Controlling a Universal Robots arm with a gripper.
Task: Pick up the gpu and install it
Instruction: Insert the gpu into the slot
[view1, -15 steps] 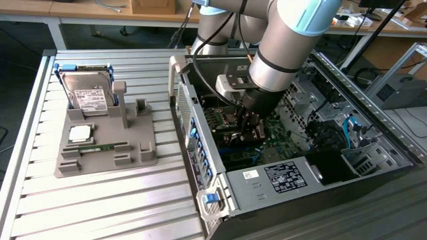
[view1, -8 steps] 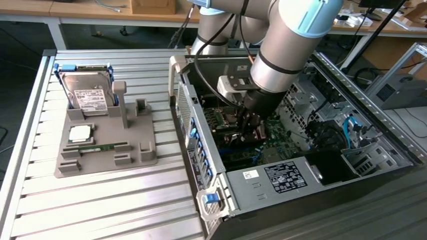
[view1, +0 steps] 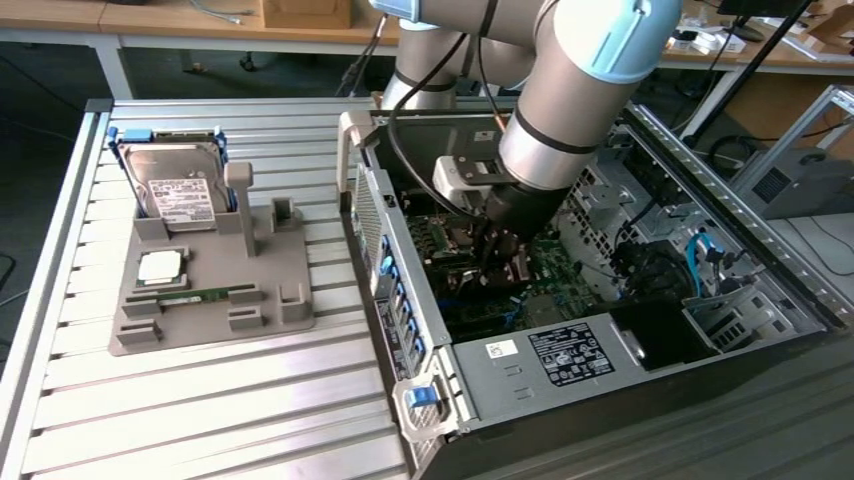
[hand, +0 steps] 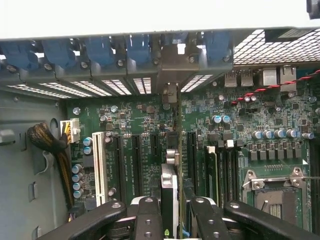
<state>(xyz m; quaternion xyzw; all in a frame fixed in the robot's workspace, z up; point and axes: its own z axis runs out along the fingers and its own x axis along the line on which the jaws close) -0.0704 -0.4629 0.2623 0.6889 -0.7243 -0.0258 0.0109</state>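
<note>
Gripper (hand: 170, 222): black fingers closed from both sides on the gpu (hand: 169, 187), lowered inside the open computer case (view1: 747, 200), where the exterior view shows it (view1: 509, 262) at the end of the arm. Gpu: held edge-on and upright over the motherboard (hand: 130, 125), between two black expansion slots (hand: 136, 165), its far end reaching to the case's rear wall under the row of blue retention clips (hand: 100, 50). White slot (hand: 99, 160): several slots to one side of the card. CPU socket (hand: 275, 192): on the other side. Grey holder (view1: 200, 310): on the slatted table (view1: 200, 400), at the exterior view's left of the case, carrying an upright hard drive (view1: 180, 185) and a flat RAM stick (view1: 200, 296).
</note>
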